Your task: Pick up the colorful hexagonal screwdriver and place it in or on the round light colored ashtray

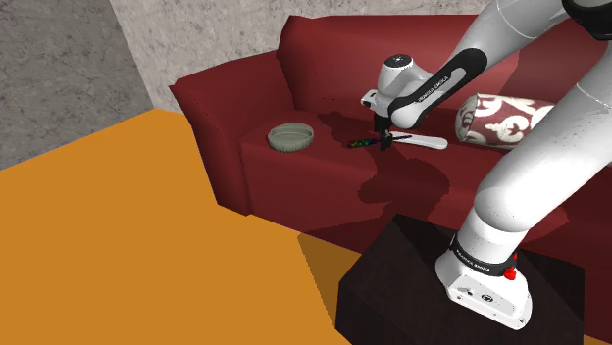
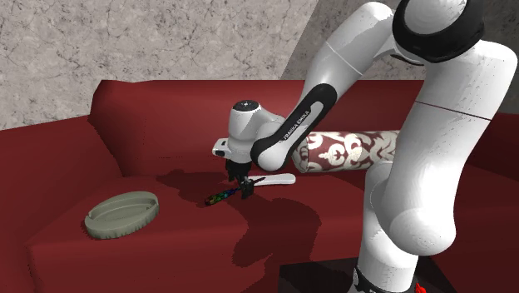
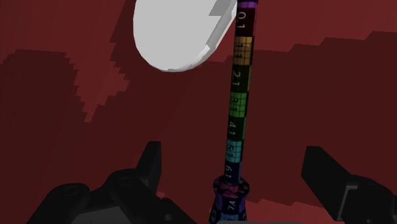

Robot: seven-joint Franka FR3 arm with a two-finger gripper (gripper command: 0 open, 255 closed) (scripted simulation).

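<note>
Your gripper [image 1: 381, 140] hangs low over the seat of a dark red sofa [image 1: 324, 73], its two black fingers [image 3: 153, 167] spread wide. The screwdriver [image 3: 236, 108] lies flat on the cushion between them. Neither finger touches it, so it is not held. Its shaft is banded in purple, orange, green, red and blue, with small numbers along it, and runs straight out from the hand.

A white oblong object [image 2: 276, 179] lies just beside the screwdriver's far end. Beyond that, a red-and-white patterned bolster [image 2: 349, 152] rests on the seat.

The round grey-green ashtray [image 1: 291, 136] sits on the same seat, close to the armrest. It is well apart from the screwdriver, toward the shoulder view's left. The sofa stands on an orange floor [image 1: 118, 225] against a grey mottled wall [image 2: 125, 37].
</note>
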